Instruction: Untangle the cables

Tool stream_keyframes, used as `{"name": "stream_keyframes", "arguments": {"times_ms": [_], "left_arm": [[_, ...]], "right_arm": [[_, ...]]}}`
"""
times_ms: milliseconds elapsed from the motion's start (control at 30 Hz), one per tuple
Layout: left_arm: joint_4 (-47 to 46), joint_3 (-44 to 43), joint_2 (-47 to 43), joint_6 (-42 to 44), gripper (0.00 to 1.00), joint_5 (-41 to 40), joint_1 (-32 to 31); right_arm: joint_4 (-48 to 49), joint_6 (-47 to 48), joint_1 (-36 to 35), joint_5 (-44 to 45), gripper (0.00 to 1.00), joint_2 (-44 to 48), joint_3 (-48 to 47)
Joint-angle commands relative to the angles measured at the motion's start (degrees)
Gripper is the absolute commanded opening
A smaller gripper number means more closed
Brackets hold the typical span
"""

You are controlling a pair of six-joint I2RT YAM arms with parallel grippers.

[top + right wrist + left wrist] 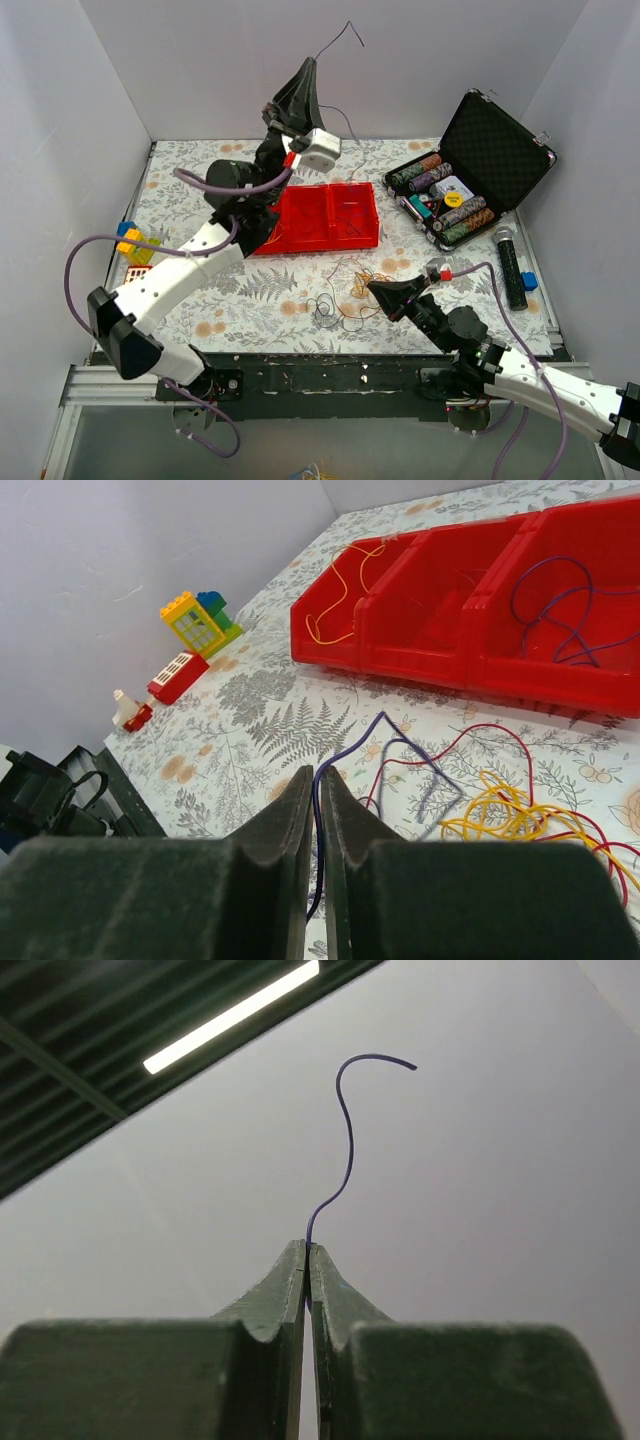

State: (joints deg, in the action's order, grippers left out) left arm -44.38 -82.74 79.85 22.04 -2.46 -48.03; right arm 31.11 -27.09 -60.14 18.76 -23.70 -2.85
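Note:
My left gripper [306, 68] is raised high above the red tray [300, 238] and points up. It is shut on a thin purple cable [348, 27] whose free end curls above the fingertips; in the left wrist view [307, 1247] the cable [350, 1150] rises from the closed jaws. My right gripper [376, 289] is low over the table beside the loose bundle of cables [345, 297]. In the right wrist view [318, 773] it is shut on another purple cable [372, 733], next to a red cable [480, 730] and a yellow tangle [510, 810].
The red tray [420, 655] holds a yellow cable [338, 590] in one compartment and purple cables [560, 610] in another. An open case of poker chips [455, 195] stands at the right, with a black microphone [509, 265] near it. Toy bricks [138, 247] lie at the left.

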Motion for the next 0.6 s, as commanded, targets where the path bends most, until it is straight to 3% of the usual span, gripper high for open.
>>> {"name": "stream_keyframes", "arguments": {"times_ms": [0, 200, 567], "left_arm": [[-1.6, -4.4, 3.9, -11.6, 0.0, -0.6, 2.7], [-2.2, -8.2, 9.4, -18.3, 0.0, 1.0, 3.6], [-3.5, -13.8, 13.7, -18.5, 0.0, 2.0, 4.1]], "right_arm": [[-6.7, -0.8, -0.2, 3.0, 0.13, 3.5, 7.4], [-6.4, -1.5, -0.2, 3.1, 0.12, 2.8, 7.9], [-4.5, -2.4, -0.2, 1.0, 0.1, 0.7, 8.4]]}}
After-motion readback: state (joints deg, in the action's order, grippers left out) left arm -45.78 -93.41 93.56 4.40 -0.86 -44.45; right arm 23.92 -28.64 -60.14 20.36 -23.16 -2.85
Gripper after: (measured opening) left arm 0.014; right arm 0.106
